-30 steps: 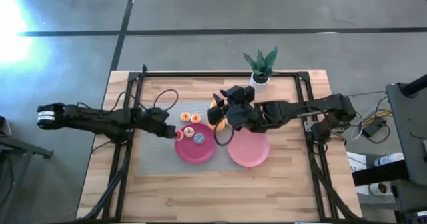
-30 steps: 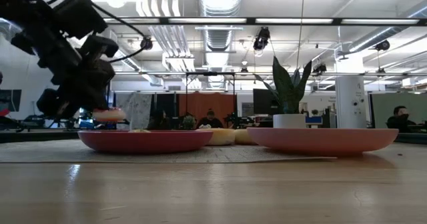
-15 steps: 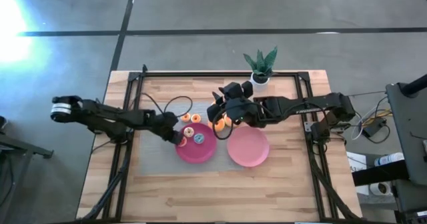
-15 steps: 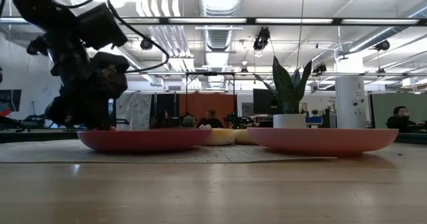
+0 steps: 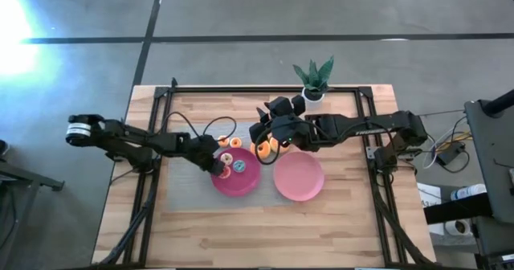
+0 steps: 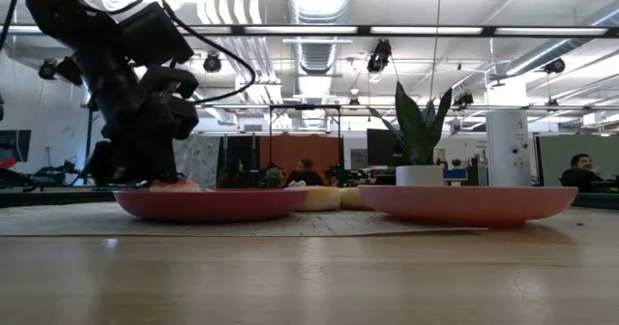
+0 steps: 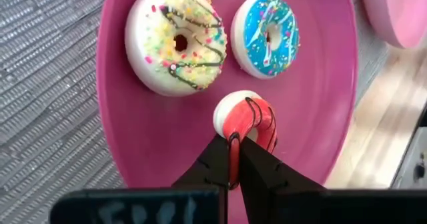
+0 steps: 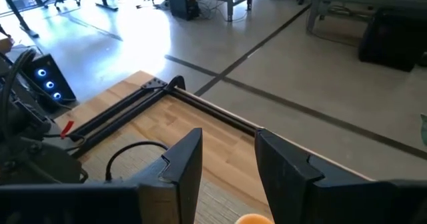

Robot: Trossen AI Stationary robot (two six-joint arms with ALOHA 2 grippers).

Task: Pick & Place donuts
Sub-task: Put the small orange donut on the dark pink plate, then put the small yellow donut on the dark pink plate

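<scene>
Wooden table (image 5: 201, 238) with grey mat (image 7: 40, 64). Magenta plate (image 7: 320, 117): left gripper (image 7: 238, 159) clamped on red-iced donut (image 7: 245, 119); sprinkled white donut (image 7: 180, 37) and blue donut (image 7: 268, 34) beside it. Pink plate (image 5: 299, 177) adjacent. Right gripper (image 8: 227, 161), fingers parted, above orange donuts (image 5: 265, 148). Potted plant (image 5: 313, 79) at far edge. Beyond: open office, ceiling ducts (image 6: 314, 6).

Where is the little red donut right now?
The red donut is pinched in the left pincer, resting on the magenta plate near its left edge in the high view, beside the yellow-white donut and the blue donut.
</scene>
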